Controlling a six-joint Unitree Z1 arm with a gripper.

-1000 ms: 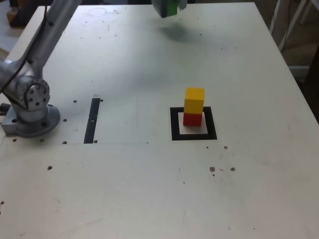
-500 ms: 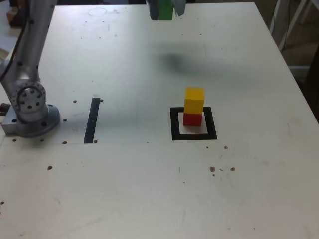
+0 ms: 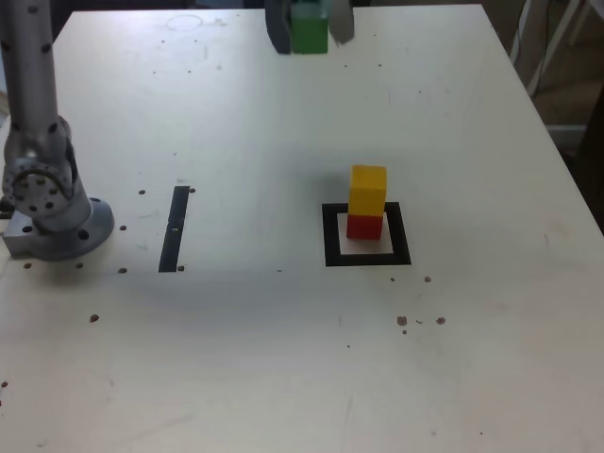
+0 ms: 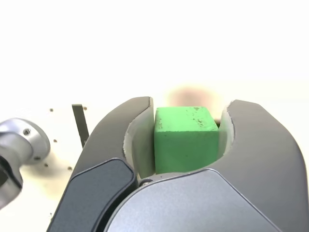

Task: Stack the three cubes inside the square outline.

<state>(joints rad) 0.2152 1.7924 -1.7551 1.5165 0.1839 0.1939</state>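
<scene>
Two cubes stacked already: yellow cube (image 3: 368, 190) on red cube (image 3: 364, 226), inside square outline (image 3: 331, 236), frame centre-right. Gripper (image 3: 309, 28) at top centre, pinching green cube (image 3: 309, 29). Advice: centre over yellow, lower slowly, release square, avoid nudging stack.

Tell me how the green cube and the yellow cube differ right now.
The green cube is clamped in the gripper above the table's far edge; the yellow cube is free of it. The yellow cube rests on the red cube inside the square outline; the green cube is well outside the outline, on no stack. Both look like same-sized, solid-colour blocks.
</scene>
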